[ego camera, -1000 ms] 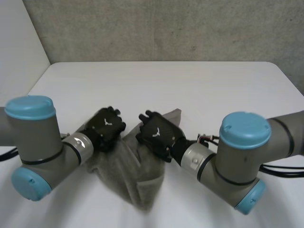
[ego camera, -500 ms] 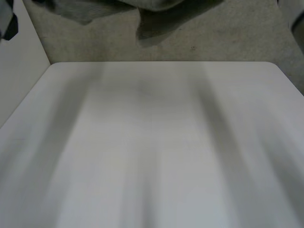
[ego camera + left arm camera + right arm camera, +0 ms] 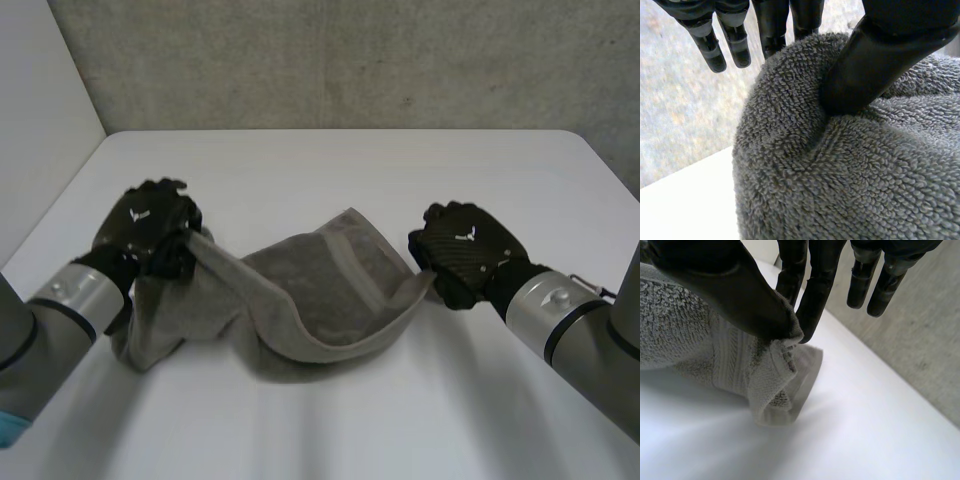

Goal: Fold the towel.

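Nearest the camera, the slack middle of the towel (image 3: 300,320) lay slumped on the white table (image 3: 330,170). One hemmed edge was curled up and over, so it made a shallow trough rather than a flat sheet. A little farther back, each end was lifted off the surface. The left hand (image 3: 148,225) had its thumb driven into a bunched wad of terry against the fingers behind it (two other fingers stuck out straight, touching nothing). The cloth was so heaped there that I could not tell whether that wad was a corner or a stretch of edge. The right hand (image 3: 465,250) pinched a hemmed corner between thumb and fingers, with that end drooping to the table. Beyond them the tabletop ran back to the grey wall (image 3: 350,60). By my reckoning no fold had been made: the towel was merely held out between the hands and wanted flattening, then doubling over.
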Robot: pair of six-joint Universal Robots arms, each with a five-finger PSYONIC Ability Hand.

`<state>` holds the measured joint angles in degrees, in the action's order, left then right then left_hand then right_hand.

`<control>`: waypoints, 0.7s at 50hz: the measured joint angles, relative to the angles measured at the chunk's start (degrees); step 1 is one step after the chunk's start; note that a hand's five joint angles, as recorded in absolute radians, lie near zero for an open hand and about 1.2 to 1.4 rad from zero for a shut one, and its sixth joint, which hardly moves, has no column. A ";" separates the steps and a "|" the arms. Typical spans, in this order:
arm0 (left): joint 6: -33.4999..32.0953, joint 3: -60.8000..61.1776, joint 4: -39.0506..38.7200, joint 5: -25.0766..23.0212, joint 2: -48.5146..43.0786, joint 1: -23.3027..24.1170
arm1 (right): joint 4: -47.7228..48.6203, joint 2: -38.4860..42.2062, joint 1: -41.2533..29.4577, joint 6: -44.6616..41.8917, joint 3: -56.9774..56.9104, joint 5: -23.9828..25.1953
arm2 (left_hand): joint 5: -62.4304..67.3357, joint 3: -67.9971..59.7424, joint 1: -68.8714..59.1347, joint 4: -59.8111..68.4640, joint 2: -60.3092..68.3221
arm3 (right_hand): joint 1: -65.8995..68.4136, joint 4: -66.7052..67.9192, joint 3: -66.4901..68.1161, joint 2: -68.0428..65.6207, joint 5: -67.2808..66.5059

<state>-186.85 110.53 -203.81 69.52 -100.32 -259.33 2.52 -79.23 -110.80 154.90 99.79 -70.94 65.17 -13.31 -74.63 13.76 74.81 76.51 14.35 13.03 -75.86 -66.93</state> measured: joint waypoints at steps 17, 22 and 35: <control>-8.15 5.89 -0.62 -0.11 -0.75 -3.65 | 0.23 1.86 0.31 0.10 2.44 0.01 | -28.80 0.00 28.14 0.00 -27.76 | 0.00 0.00 0.00 0.00 0.00; -9.21 6.42 -0.61 -0.14 -0.62 -3.92 | 0.44 1.83 0.34 0.07 3.13 0.09 | -28.94 0.00 28.29 0.00 -27.81 | 0.00 0.00 0.00 0.00 0.00; -9.45 7.09 0.40 -0.14 3.31 -4.48 | -0.33 0.38 1.37 -0.03 3.74 -0.02 | -23.51 0.00 22.61 0.00 -23.09 | 0.00 0.00 0.00 0.00 0.00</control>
<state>-196.31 117.62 -203.41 69.38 -97.01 -263.81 2.19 -78.85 -109.43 154.87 103.53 -70.96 41.66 -13.31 -52.02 13.76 51.71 76.52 14.35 13.03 -75.86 -66.93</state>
